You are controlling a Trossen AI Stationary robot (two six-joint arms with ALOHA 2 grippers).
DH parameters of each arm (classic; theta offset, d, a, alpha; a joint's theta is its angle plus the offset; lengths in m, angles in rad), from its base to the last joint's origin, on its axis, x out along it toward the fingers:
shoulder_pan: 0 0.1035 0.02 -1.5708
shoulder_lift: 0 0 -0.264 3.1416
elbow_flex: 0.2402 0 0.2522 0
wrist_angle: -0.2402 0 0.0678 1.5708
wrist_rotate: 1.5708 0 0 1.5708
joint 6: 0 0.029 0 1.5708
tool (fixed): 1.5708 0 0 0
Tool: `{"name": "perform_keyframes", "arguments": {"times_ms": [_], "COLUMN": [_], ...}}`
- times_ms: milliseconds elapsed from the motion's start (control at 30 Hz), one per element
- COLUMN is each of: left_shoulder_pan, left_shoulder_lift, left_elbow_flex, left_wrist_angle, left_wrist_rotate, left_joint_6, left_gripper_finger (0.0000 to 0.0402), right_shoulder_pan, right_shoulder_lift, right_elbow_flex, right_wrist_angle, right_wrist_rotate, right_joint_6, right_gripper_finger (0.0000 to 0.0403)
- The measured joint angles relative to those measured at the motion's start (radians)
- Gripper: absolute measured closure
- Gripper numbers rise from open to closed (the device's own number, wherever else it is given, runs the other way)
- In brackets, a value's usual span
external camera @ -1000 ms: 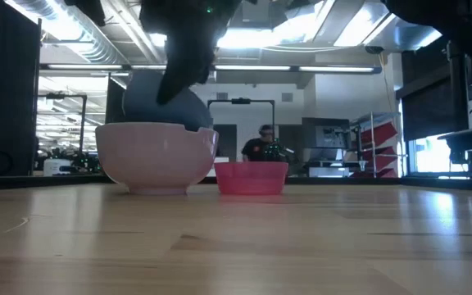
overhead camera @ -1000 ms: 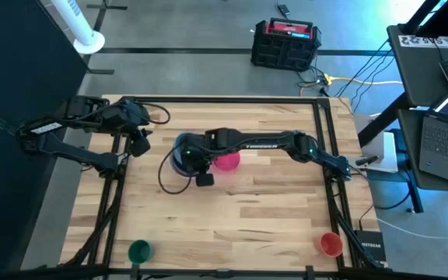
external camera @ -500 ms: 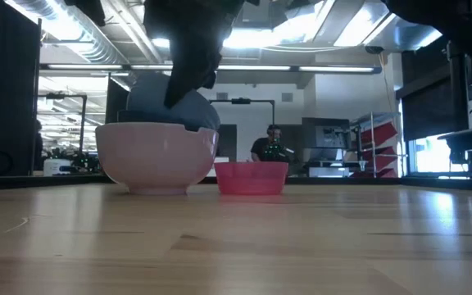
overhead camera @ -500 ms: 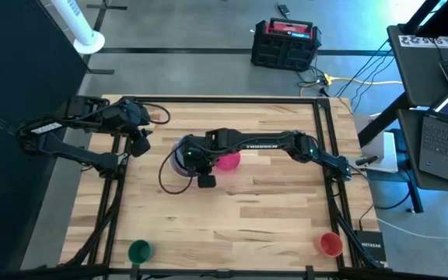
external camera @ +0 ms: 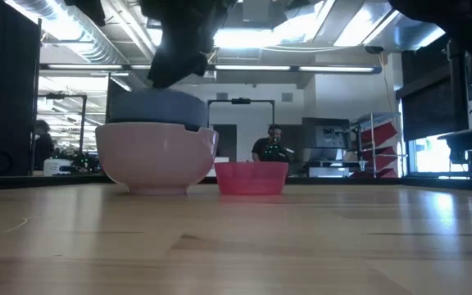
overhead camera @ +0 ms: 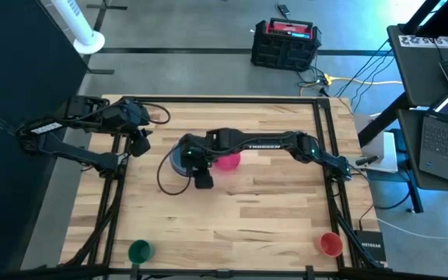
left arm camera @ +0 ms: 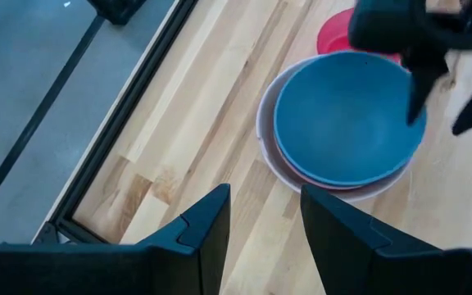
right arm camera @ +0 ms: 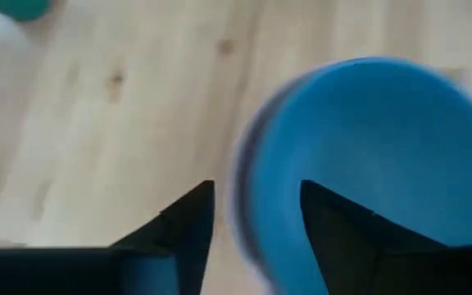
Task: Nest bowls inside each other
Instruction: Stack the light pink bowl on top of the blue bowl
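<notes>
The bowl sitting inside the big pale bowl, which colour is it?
Grey-blue bowl, inside the pale pinkish-white bowl; clearest in the left wrist view.

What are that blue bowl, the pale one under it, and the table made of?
Blue bowl: probably plastic, with an even colour, a thin rim and a soft matte sheen. Pale pink bowl holding it: likely plastic too, smooth and slightly glossy. Table: wood, showing glued strips with grain and knots, like butcher block.
</notes>
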Motion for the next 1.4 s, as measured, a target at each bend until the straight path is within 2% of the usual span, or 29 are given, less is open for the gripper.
{"name": "perform_keyframes", "arguments": {"times_ms": [100, 200, 600, 700, 867, 1000, 1167, 1400], "left_shoulder_pan": [0.000, 0.000, -0.004, -0.014, -0.026, -0.028, -0.028, -0.028], "left_shoulder_lift": [0.000, 0.000, 0.000, 0.000, 0.000, 0.000, 0.000, 0.000], "left_elbow_flex": [0.000, 0.000, 0.000, 0.000, 0.000, 0.000, 0.000, 0.000], "left_wrist_angle": [0.000, 0.000, -0.025, -0.025, -0.019, -0.018, -0.019, -0.019], "left_wrist_rotate": [0.000, 0.000, 0.000, 0.000, 0.000, 0.000, 0.000, 0.000], "left_joint_6": [0.000, 0.002, -0.002, -0.003, -0.009, -0.025, -0.053, -0.060], "left_gripper_finger": [0.0267, 0.0267, 0.0267, 0.0267, 0.0267, 0.0267, 0.0267, 0.0267], "right_shoulder_pan": [-0.004, -0.013, -0.098, -0.148, -0.225, -0.264, -0.253, -0.255], "right_shoulder_lift": [-0.025, -0.046, -0.074, -0.093, -0.169, -0.187, -0.197, -0.197], "right_elbow_flex": [0.000, 0.000, 0.001, 0.000, -0.068, -0.224, -0.435, -0.554], "right_wrist_angle": [-0.005, -0.005, -0.400, -0.479, -0.432, -0.324, -0.163, -0.045], "right_wrist_rotate": [0.075, 0.097, 0.218, 0.198, 0.143, 0.098, 0.058, 0.054], "right_joint_6": [-0.026, -0.040, -0.053, -0.044, -0.052, -0.051, -0.051, -0.060], "right_gripper_finger": [0.0209, 0.0205, 0.0218, 0.0219, 0.0219, 0.0219, 0.0219, 0.0219]}}
